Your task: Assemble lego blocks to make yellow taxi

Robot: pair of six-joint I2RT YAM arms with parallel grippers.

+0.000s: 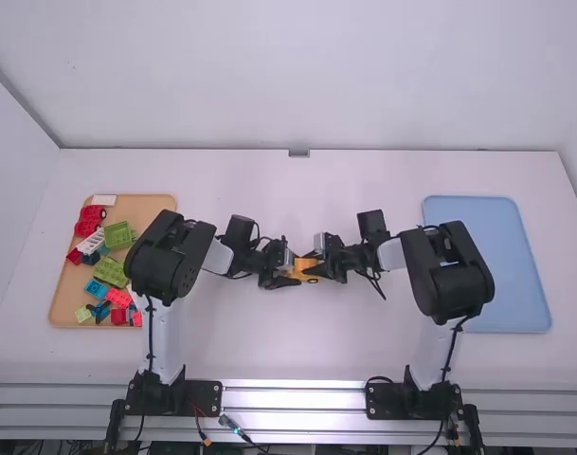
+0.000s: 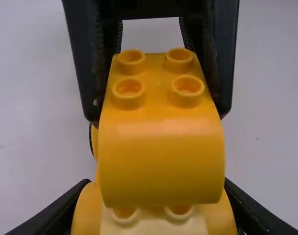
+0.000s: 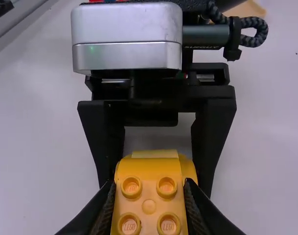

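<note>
Gripping the yellow taxi (image 1: 308,269) from both ends, near the middle of the worktop (image 1: 297,341). Closing the left hand (image 2: 156,183) round the flanks of the wide body (image 2: 87,210); pinching the narrower end, beside the raised studs (image 2: 128,90), with the right hand (image 3: 149,186). Seating or squaring up the curved block (image 2: 161,164) over the body, to judge by the grip. Risking a crooked joint by pressing with one hand more tilted than the other. Risking, too, prying the curved block loose by drawing apart with both hands clamped, or skidding off smooth, rounded sides under too hard a squeeze. Inviting a tumble by letting go with both hands at once, without first resting the wheels (image 1: 314,281) squarely on the worktop.
</note>
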